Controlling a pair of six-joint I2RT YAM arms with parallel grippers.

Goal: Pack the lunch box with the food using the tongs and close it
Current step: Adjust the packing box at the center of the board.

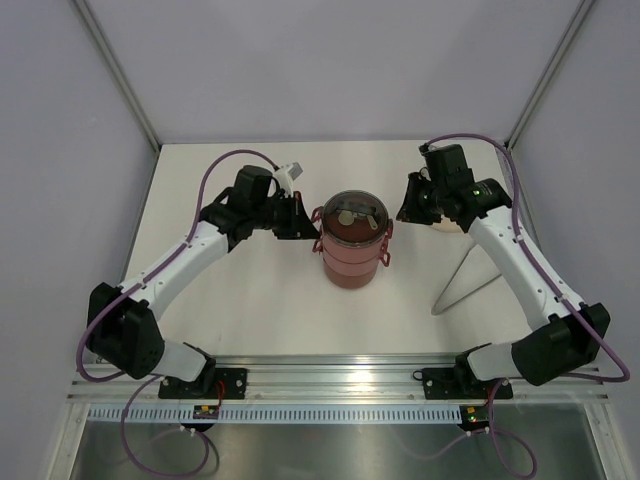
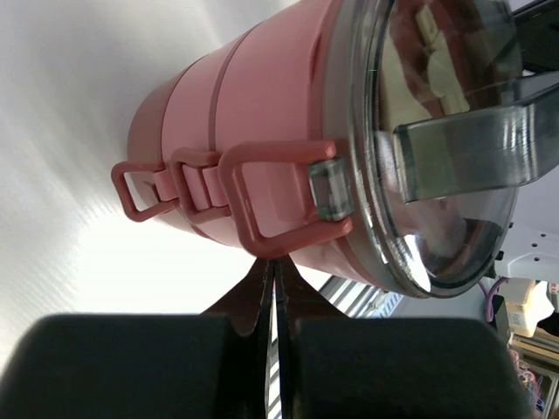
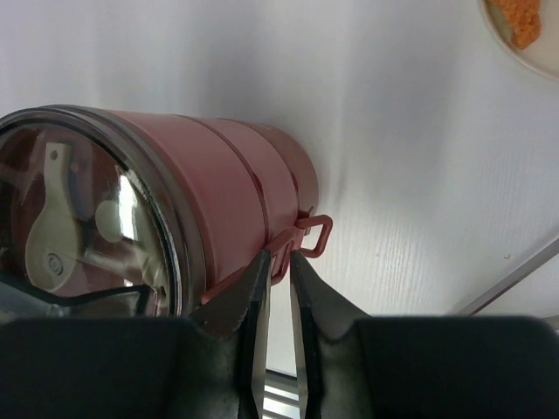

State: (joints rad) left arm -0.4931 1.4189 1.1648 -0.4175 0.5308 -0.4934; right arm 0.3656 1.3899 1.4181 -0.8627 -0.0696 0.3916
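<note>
The lunch box [image 1: 350,255] stands stacked in three dark-red tiers at mid-table, its clear grey lid [image 1: 352,217] on top. My left gripper [image 2: 272,266] is shut, and its tips touch the top red side latch [image 2: 284,196] on the box's left flank. My right gripper [image 3: 278,257] is at the right flank, its jaws a narrow gap apart with the red side latch [image 3: 297,247] between their tips. The tongs [image 1: 468,282] lie on the table to the right. An orange piece of food [image 3: 520,22] sits on a cream plate [image 3: 498,39].
The plate [image 1: 448,226] is mostly hidden under the right arm. Grey walls close the table at the back and sides. An aluminium rail [image 1: 330,378] runs along the near edge between the arm bases.
</note>
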